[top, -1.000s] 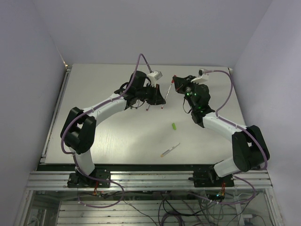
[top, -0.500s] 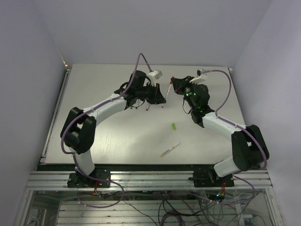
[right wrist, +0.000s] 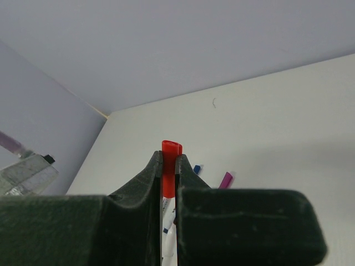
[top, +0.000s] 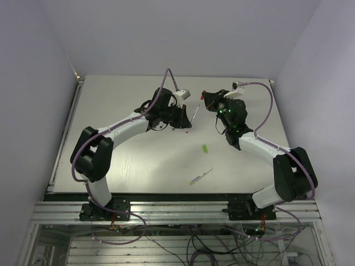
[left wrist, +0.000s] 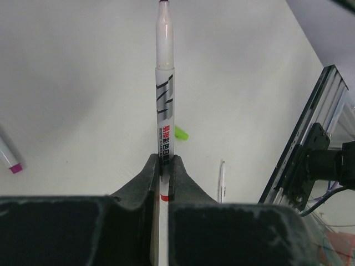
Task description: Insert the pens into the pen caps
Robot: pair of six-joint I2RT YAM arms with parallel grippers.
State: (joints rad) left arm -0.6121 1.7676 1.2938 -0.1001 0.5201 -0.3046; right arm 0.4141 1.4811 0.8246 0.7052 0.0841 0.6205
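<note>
My left gripper (top: pixel 186 119) (left wrist: pixel 163 162) is shut on a white-grey pen (left wrist: pixel 165 105). The pen's dark tip points away from the fingers, toward the right gripper in the top view (top: pixel 195 112). My right gripper (top: pixel 206 100) (right wrist: pixel 170 158) is shut on a red cap (right wrist: pixel 171 155), whose open end sticks out past the fingertips. The pen's tip and the cap are close but apart. A light green cap (top: pixel 204 148) (left wrist: pixel 181 133) lies loose on the table. Another pen (top: pixel 200 177) (left wrist: pixel 221 182) lies near the front edge.
Pens with a blue end (right wrist: pixel 197 168) and a purple end (right wrist: pixel 226 180) lie on the table beyond my right fingers. A purple-ended pen (left wrist: pixel 10 158) lies at the left of the left wrist view. The table's metal rail (left wrist: pixel 310 144) runs along the edge.
My left wrist has turned and dropped slightly with the pen, tilting it. My right gripper has stayed nearly still with the red cap.
</note>
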